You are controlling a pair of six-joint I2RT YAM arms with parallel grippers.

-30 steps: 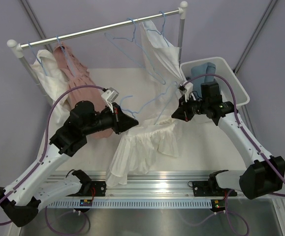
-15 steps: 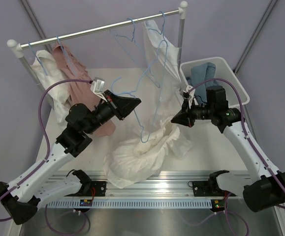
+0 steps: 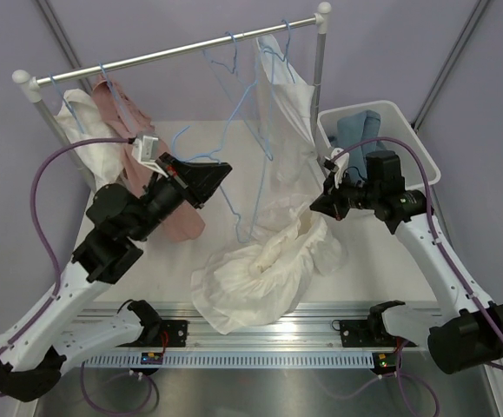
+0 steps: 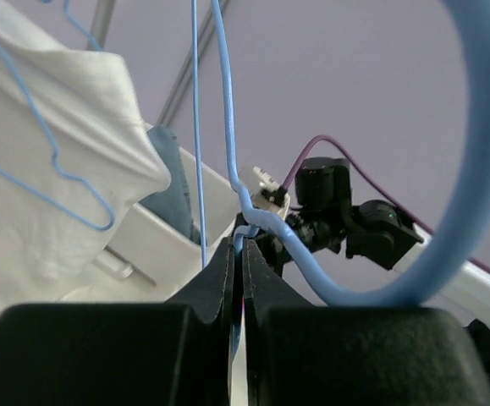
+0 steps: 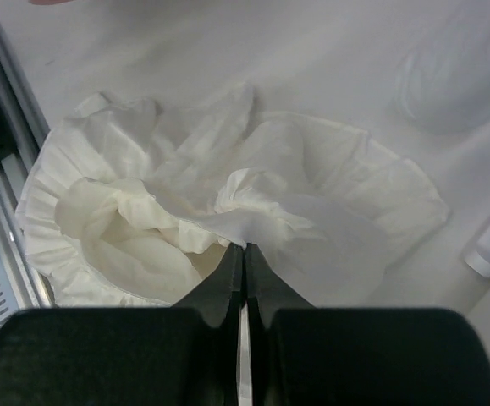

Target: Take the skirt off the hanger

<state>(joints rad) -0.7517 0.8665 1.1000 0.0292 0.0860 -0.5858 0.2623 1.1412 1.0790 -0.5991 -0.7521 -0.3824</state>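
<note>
The white skirt lies in a crumpled pile on the table near the front middle. My right gripper is shut on a fold at the pile's upper right; the right wrist view shows its jaws pinching the skirt's fabric. My left gripper is raised left of the middle and shut on a blue wire hanger, which hangs down toward the pile. In the left wrist view its jaws clamp the hanger's wire. I cannot tell whether the hanger's lower end touches the skirt.
A clothes rail spans the back with one empty blue hanger, a pink garment at the left and a white garment at the right. A white bin with blue cloth stands at the right.
My left gripper has lifted the hanger up and to the left. The skirt has come down off it and gathered into a pile on the table. My right gripper has stayed shut on the skirt.
</note>
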